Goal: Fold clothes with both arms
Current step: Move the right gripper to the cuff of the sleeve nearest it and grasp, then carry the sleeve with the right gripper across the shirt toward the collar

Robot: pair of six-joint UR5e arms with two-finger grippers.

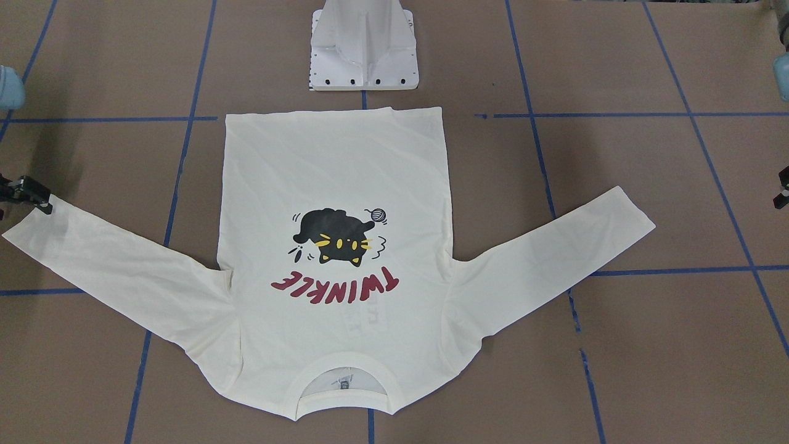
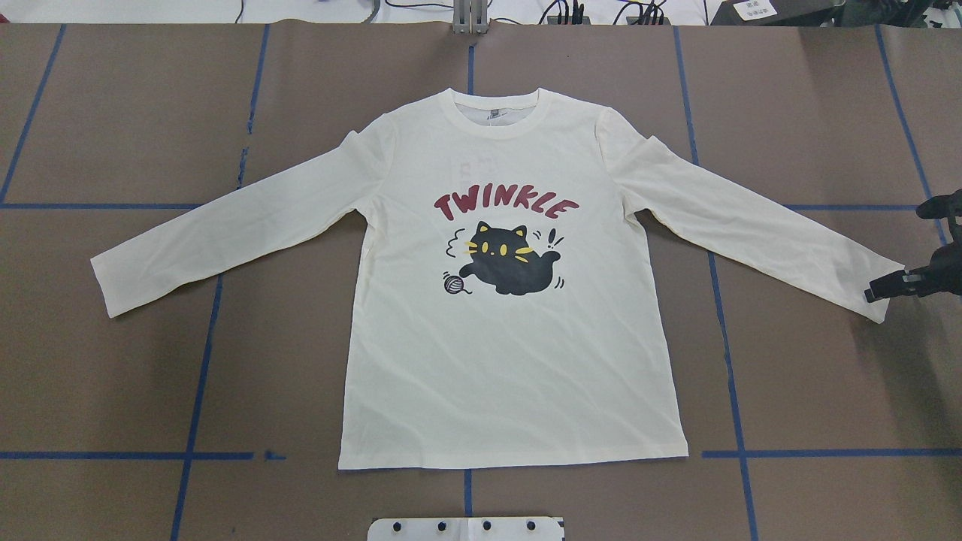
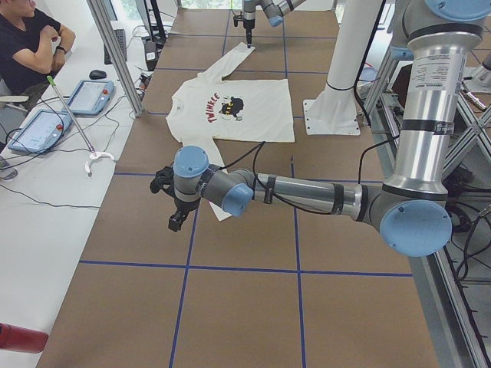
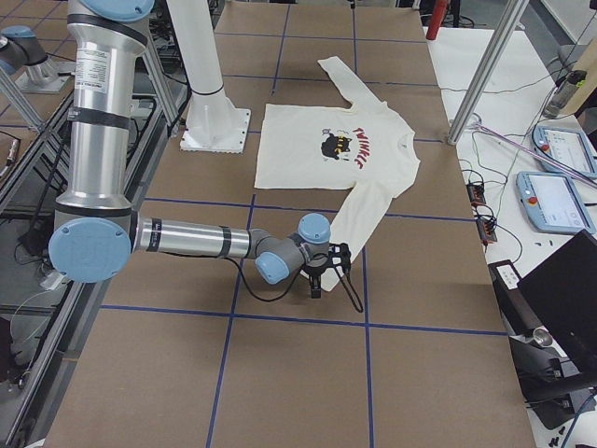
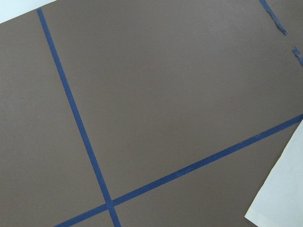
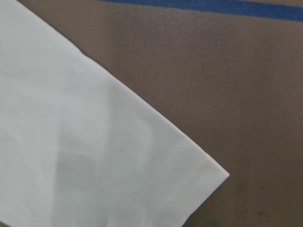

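The cream long-sleeved T-shirt (image 2: 511,361) lies flat on the brown table, cat print and red "TWINKLE" facing up, both sleeves spread out sideways. It also shows in the front-facing view (image 1: 336,160). My right gripper (image 2: 900,254) hovers at the cuff of the sleeve on my right (image 6: 71,142), with its black fingers (image 2: 883,289) apart and holding nothing. My left gripper (image 3: 170,205) hangs over bare table just past the other sleeve's cuff (image 5: 284,198). Only its edge shows in the front-facing view (image 1: 783,194), so I cannot tell whether it is open or shut.
The white pedestal base (image 1: 363,55) stands just behind the shirt's hem. Blue tape lines (image 2: 199,376) grid the table. A seated operator (image 3: 31,38), tablets (image 3: 88,96) and metal posts (image 4: 485,70) are along the far long edge.
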